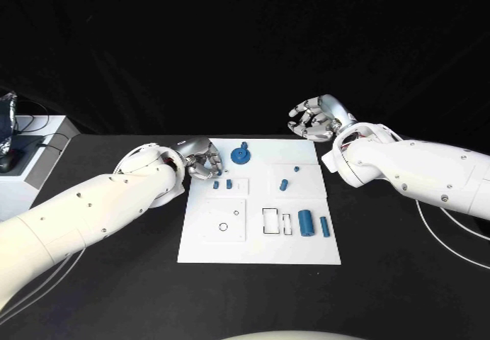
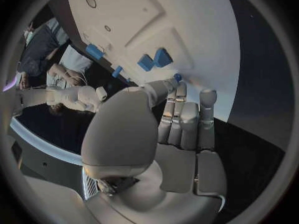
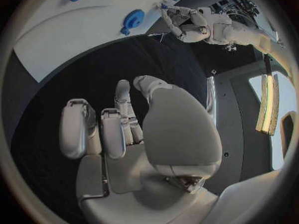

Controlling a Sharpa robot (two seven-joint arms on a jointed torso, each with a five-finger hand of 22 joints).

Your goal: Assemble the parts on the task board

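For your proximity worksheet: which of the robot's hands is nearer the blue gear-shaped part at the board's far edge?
Left. The left hand sits just beside the blue gear-shaped part at the task board's edge; the right hand is raised off the board's far corner.

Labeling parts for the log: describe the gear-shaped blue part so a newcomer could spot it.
Find the white task board mid-table. Along its far edge, beside the left hand, lies the blue gear. It is the only round, toothed part; the others are small pegs or cylinders.
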